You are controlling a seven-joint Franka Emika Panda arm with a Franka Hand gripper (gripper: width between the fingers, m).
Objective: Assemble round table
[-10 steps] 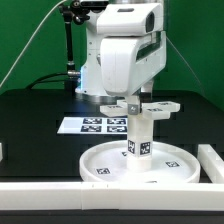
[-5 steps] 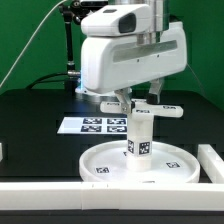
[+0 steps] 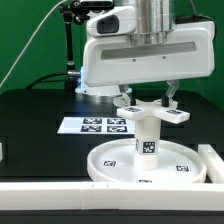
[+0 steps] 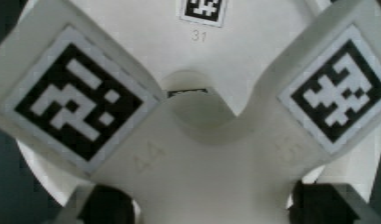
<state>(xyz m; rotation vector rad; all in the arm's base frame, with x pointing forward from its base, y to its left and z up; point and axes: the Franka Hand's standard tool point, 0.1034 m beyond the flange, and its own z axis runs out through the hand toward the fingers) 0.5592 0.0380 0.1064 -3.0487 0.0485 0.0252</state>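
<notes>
The large round disc (image 3: 115, 162) lies flat on the black table. The short cylinder leg (image 3: 149, 138) stands upright on its central hub. The cross-shaped foot (image 3: 152, 111) sits level on top of the leg. My gripper (image 3: 150, 100) hangs straight above, with one finger on each side of the foot's middle, and is shut on it. In the wrist view the foot (image 4: 205, 130) fills the picture with two tagged arms. The dark fingertips (image 4: 109, 206) press against its body on both sides of my gripper (image 4: 213, 208). The leg is mostly hidden there.
The marker board (image 3: 96, 124) lies behind the disc toward the exterior view's left. A long white bar (image 3: 40, 192) runs along the front edge. Another bar (image 3: 213, 160) stands at the exterior view's right, close to the disc's rim.
My hand has turned about its vertical axis, and the foot has turned with it. Disc, leg and foot now sit a little further toward the exterior view's right.
</notes>
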